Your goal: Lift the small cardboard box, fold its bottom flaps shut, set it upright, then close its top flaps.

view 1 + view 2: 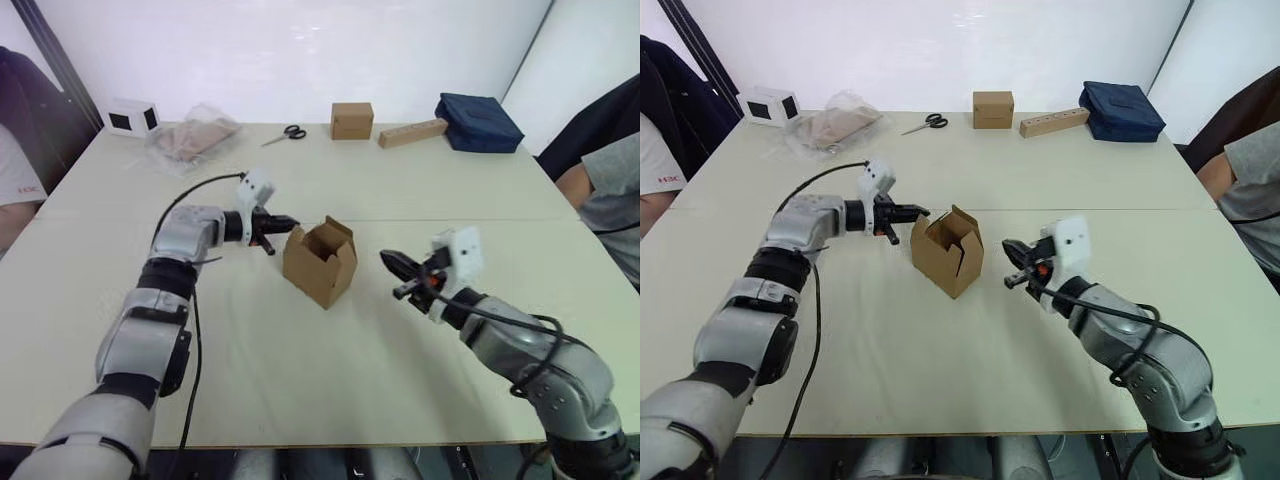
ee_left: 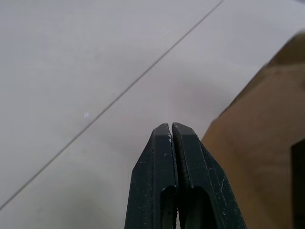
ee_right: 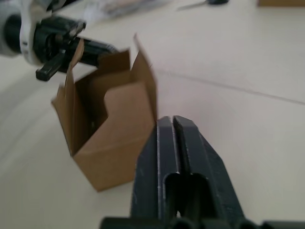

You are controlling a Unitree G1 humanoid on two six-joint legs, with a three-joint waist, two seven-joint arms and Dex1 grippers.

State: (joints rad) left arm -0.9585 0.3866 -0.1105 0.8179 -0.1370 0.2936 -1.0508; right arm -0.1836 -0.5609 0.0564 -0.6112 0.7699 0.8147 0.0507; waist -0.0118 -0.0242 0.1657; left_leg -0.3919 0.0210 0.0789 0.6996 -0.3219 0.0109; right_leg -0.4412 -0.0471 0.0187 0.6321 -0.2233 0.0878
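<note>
The small cardboard box stands upright on the table's middle, plain brown, with its top flaps sticking up and open. My left gripper is shut, its tips right at the box's upper left flap; whether they touch it is unclear. In the left wrist view the shut fingertips sit beside the brown box wall. My right gripper is shut and hangs a short way to the right of the box, apart from it. The right wrist view shows the box ahead, with the left gripper behind its flaps.
At the table's back stand a tidy cube-shaped brown box, a long tan block, a dark blue bag, scissors, a plastic bag and a small white box. People sit at both sides.
</note>
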